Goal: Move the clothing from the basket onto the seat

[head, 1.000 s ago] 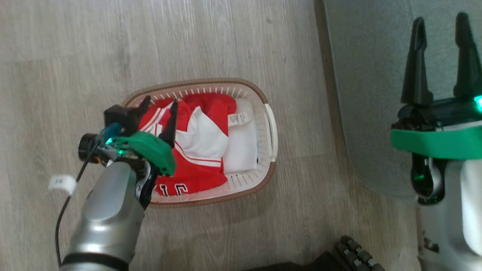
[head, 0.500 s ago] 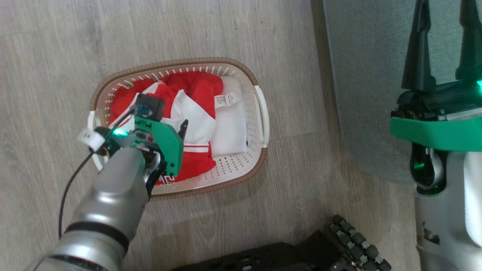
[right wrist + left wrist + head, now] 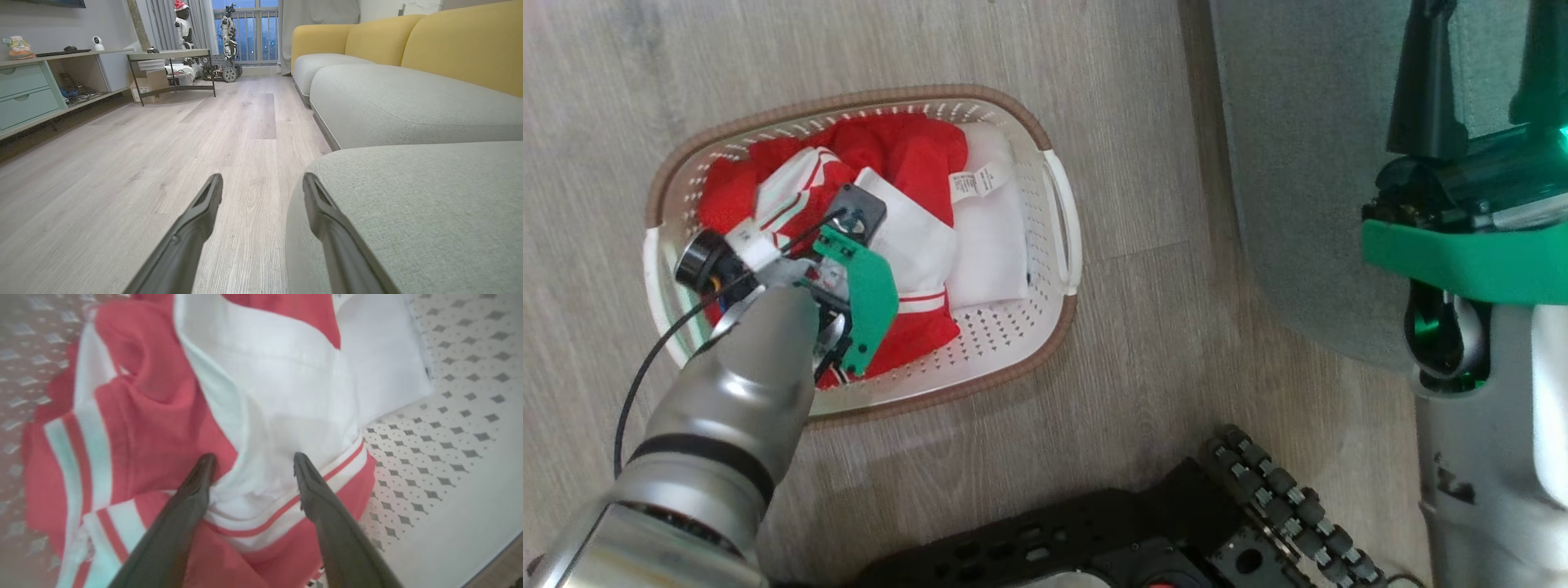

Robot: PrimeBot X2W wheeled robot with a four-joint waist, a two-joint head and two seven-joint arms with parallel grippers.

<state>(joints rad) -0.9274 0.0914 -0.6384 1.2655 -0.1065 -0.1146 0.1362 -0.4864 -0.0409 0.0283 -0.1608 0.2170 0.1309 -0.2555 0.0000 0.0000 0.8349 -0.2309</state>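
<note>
The cream basket (image 3: 1015, 107) stands on the wood floor, left of the grey-green seat (image 3: 1298, 163). Inside it the clothing (image 3: 907, 151) lies crumpled: a red jersey with white panels and stripes. My left arm (image 3: 768, 359) reaches down into the basket. In the left wrist view my left gripper (image 3: 253, 457) is open, its fingertips (image 3: 206, 463) straddling a fold of the jersey's white panel (image 3: 278, 416), touching or just above it. My right gripper (image 3: 1478, 49) is open and holds nothing, hovering at the seat's edge (image 3: 408, 196).
A flat white sheet (image 3: 988, 245) lies in the basket's right half. My black wheeled base (image 3: 1135, 531) sits near the basket's front. The right wrist view shows a yellow-backed sofa (image 3: 449, 49), a shelf unit (image 3: 32, 94) and a low table (image 3: 171, 57) farther off.
The camera has shifted, so the basket sits higher and further left in view. My left gripper has tipped downward into the basket, onto the jersey. The right gripper stays open.
</note>
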